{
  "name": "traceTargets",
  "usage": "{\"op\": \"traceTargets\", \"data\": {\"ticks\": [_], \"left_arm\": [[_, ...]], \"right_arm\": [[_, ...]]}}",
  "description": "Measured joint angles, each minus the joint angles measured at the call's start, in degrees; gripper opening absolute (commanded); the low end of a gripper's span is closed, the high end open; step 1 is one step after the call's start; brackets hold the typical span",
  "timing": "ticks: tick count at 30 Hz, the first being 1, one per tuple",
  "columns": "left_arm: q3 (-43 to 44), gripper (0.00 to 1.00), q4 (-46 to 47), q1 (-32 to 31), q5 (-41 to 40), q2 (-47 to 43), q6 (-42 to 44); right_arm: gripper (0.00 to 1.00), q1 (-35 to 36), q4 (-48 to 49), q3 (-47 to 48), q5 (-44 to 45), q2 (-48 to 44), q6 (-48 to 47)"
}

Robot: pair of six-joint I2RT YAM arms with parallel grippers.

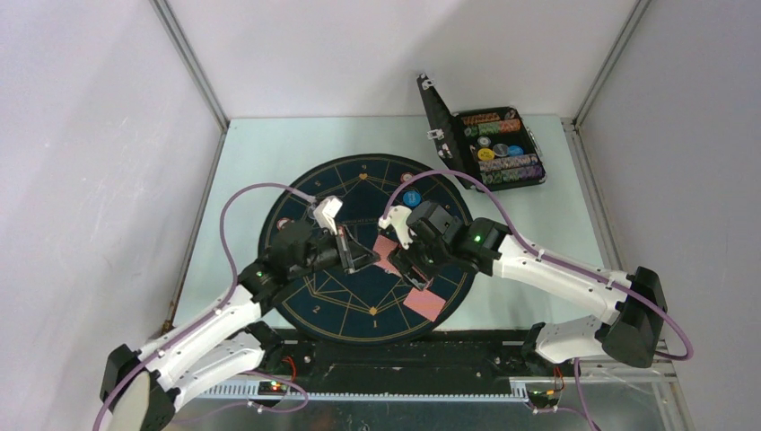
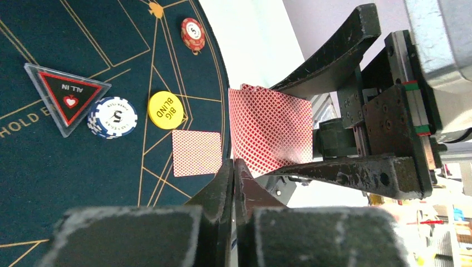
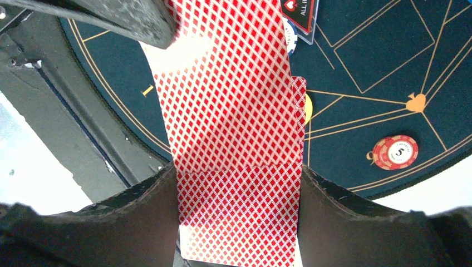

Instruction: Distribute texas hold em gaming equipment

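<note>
The left gripper (image 2: pixel 234 167) is pinched shut on the far corner of the top card (image 3: pixel 222 83), which sticks lengthwise out of the deck (image 3: pixel 239 233) clamped in the right gripper (image 3: pixel 235 172), over the mat (image 1: pixel 341 301).

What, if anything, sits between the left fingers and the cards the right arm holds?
Nothing visible. The left fingers are shut on a corner of the top card of the pack between the right fingers.
</note>
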Motion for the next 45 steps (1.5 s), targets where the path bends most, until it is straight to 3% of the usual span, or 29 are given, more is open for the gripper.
{"op": "traceTargets", "data": {"ticks": [17,28,37,45], "left_arm": [[1.44,0.0,-6.01,5.31,1.51,-10.49,-0.94],[-1.03,0.0,-7.61,27.43,2.99,-13.44,-3.93],[-14.43,0.0,-14.34,46.84,-3.74,-14.1,-6.95],[-18.4,0.0,-18.86,49.48,-13.25,-14.51,-6.84]], "right_arm": [[0.0,-2.27,0.09,0.0,8.79,0.0,3.69],[0.0,-4.52,0.09,0.0,10.54,0.0,4.94],[0.0,-5.86,0.09,0.0,10.21,0.0,4.94],[0.0,-6.38,0.07,0.0,9.99,0.02,4.94]]}}
